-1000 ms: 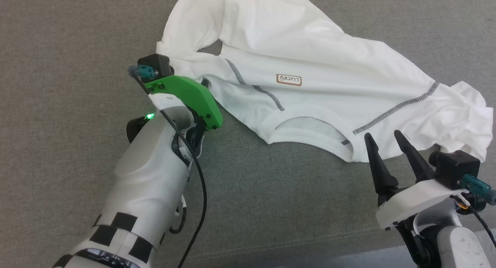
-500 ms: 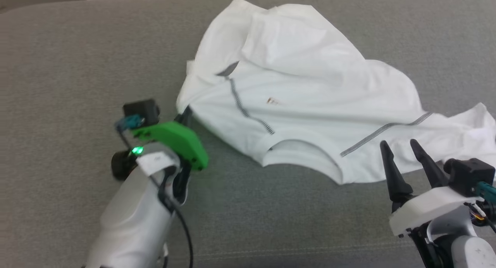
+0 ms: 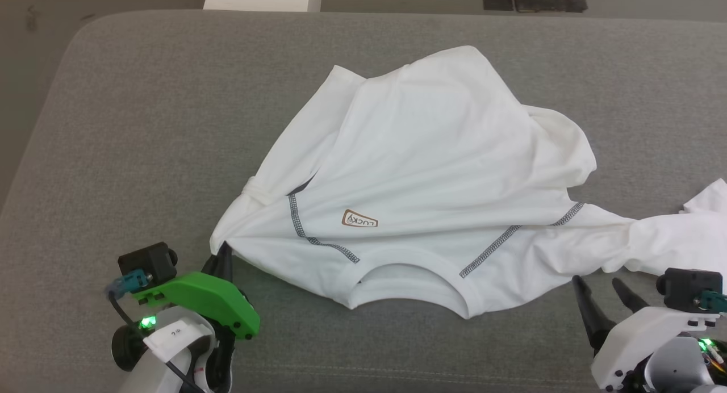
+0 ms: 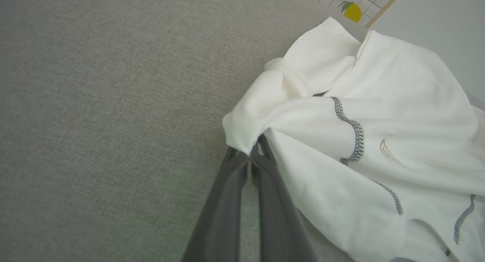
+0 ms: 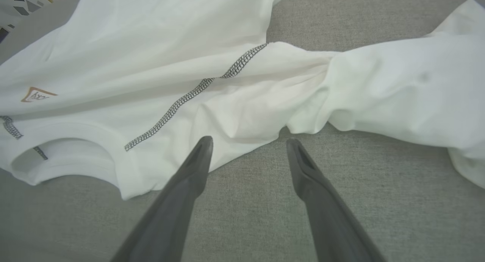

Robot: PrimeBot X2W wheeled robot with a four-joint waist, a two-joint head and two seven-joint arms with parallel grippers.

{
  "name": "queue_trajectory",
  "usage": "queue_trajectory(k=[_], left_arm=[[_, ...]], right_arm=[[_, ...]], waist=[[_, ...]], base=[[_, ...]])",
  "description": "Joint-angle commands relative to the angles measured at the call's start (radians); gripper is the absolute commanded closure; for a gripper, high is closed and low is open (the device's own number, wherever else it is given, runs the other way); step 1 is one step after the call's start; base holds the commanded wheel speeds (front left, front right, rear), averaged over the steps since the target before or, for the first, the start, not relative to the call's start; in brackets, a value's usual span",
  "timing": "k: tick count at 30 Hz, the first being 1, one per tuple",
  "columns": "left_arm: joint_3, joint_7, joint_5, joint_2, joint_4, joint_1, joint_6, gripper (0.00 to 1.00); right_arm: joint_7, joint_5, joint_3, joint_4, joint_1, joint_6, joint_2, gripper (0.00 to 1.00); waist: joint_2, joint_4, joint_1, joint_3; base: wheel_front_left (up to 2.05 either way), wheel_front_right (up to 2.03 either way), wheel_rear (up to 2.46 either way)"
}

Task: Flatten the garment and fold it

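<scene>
One white T-shirt (image 3: 431, 171) lies front-up on the grey cloth-covered surface (image 3: 142, 126), spread out but far from smooth. Its neck opening (image 3: 409, 282) faces the robot, between the left pincer (image 3: 222, 258) and the right pincer (image 3: 596, 280), and the body fans away from both toward the far edge of the surface. A grey stitched seam (image 3: 318, 244) slants from the collar toward the left pincer, and a second seam (image 3: 514, 235) slants toward the right one. A small brown-bordered patch (image 3: 359, 219) reading LUCKY sits just beyond the first seam. Long soft creases cross the chest, and the far end is rumpled, with a fold bulging on the right pincer's side.

The left pincer has its two dark fingers pressed together on the upper part of the near sleeve (image 4: 242, 135). The cloth is drawn to a point there and spreads from the grip in tight pleats. Just past the fingertips the sleeve is bunched and rolled over itself.

The right pincer has its fingers spread apart and holds nothing. The shirt's shoulder edge lies right at its left fingertip; whether they touch cannot be told. The other sleeve (image 3: 676, 245) is twisted into a narrow neck and then widens, lying ahead of this pincer and to its outer side.
</scene>
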Motion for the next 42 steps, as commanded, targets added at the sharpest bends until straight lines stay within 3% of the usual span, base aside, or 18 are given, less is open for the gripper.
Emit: queue_trajectory(k=[1,16,26,27,28,29,30,37,42], left_arm=[[0.008,0.000,-0.010,0.011,-0.016,0.012,0.010,1.00],[-0.015,0.003,-0.008,-0.007,-0.050,-0.015,0.004,1.00],[-0.023,0.002,-0.016,-0.014,-0.045,-0.019,-0.006,1.00],[-0.023,0.001,-0.017,-0.014,-0.044,-0.018,-0.006,1.00],[-0.024,0.002,-0.017,-0.013,-0.043,-0.018,-0.006,1.00],[-0.025,0.003,-0.016,-0.012,-0.041,-0.017,-0.006,1.00],[-0.026,0.003,-0.017,-0.012,-0.040,-0.017,-0.007,1.00],[-0.027,-0.001,-0.021,-0.008,-0.036,-0.008,-0.010,1.00],[-0.005,-0.017,-0.062,-0.017,-0.080,0.010,-0.040,1.00]], right_arm=[[0.017,0.012,0.002,0.009,-0.002,-0.002,0.001,0.00],[0.167,-0.054,0.011,0.186,-0.144,-0.002,0.001,0.00],[0.194,-0.096,-0.039,0.216,-0.158,-0.002,0.001,0.02],[0.186,-0.104,-0.047,0.218,-0.160,-0.002,0.001,0.22],[0.180,-0.103,-0.049,0.222,-0.162,-0.002,0.001,0.61],[0.170,-0.099,-0.051,0.227,-0.165,-0.002,0.001,0.77],[0.162,-0.104,-0.051,0.231,-0.168,-0.002,0.001,1.00],[0.112,-0.062,-0.036,0.256,-0.171,-0.002,0.001,1.00],[0.114,-0.007,-0.024,0.174,-0.126,-0.002,0.001,1.00]], waist=[[0.0000,0.014,0.0000,0.010],[0.0000,0.055,0.0000,0.073],[0.0000,0.061,0.0000,0.079],[0.0000,0.060,0.0000,0.077],[0.0000,0.059,0.0000,0.076],[0.0000,0.057,0.0000,0.074],[0.0000,0.056,0.0000,0.073],[0.0000,0.048,0.0000,0.034],[0.0000,0.043,0.0000,-0.015]], base=[[0.00,0.00,0.00],[0.00,0.00,0.00],[0.00,0.00,0.00],[0.00,0.00,0.00],[0.00,0.00,0.00],[0.00,0.00,0.00],[0.00,0.00,0.00],[0.00,0.00,0.00],[0.00,0.00,0.00]])
